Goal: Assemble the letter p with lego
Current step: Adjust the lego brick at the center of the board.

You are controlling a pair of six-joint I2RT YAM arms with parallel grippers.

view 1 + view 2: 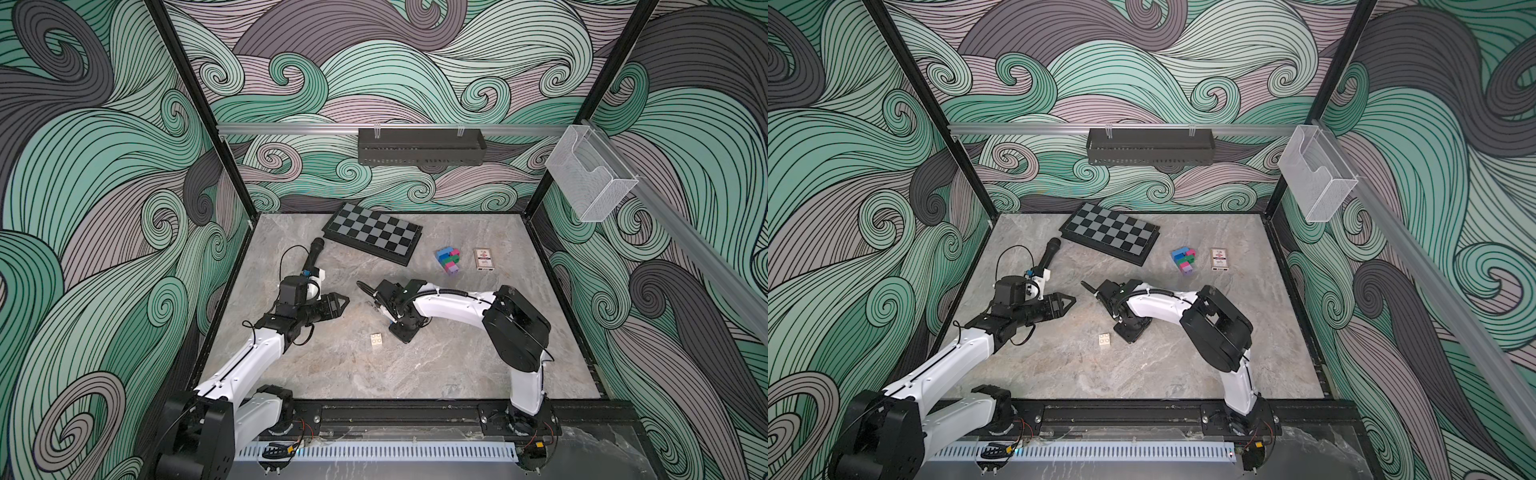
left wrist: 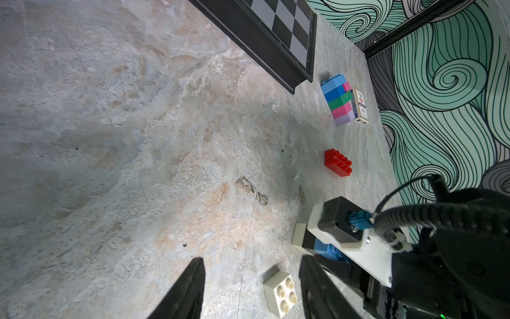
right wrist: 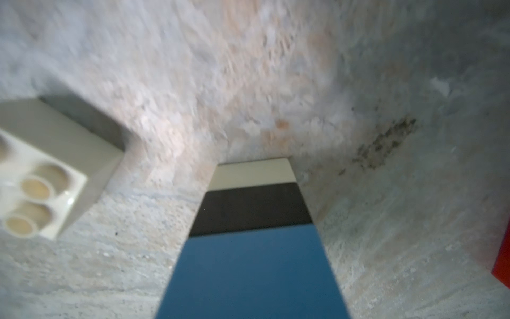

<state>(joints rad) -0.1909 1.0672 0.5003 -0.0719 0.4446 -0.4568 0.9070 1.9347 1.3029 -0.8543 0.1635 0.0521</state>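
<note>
At mid-table, your right gripper [image 1: 403, 334] clamps the blue-black-cream stack [image 3: 254, 215]; tilting could split it. Left gripper [image 1: 341, 306] gapes empty.

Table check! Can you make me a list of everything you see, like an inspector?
Surface: grey marble table, a few dark smudges.
Job's things: coloured stack; red brick and cream brick lying loose; three-brick stack of cream, black and blue.
Clutter: checkered board, microphone, card box.
Hands: left hand open, empty; right hand shut on the three-brick stack.
Cables: black cable at the right wrist, clear of the bricks.
Surroundings: swirly walls, black shelf, mesh basket.
</note>
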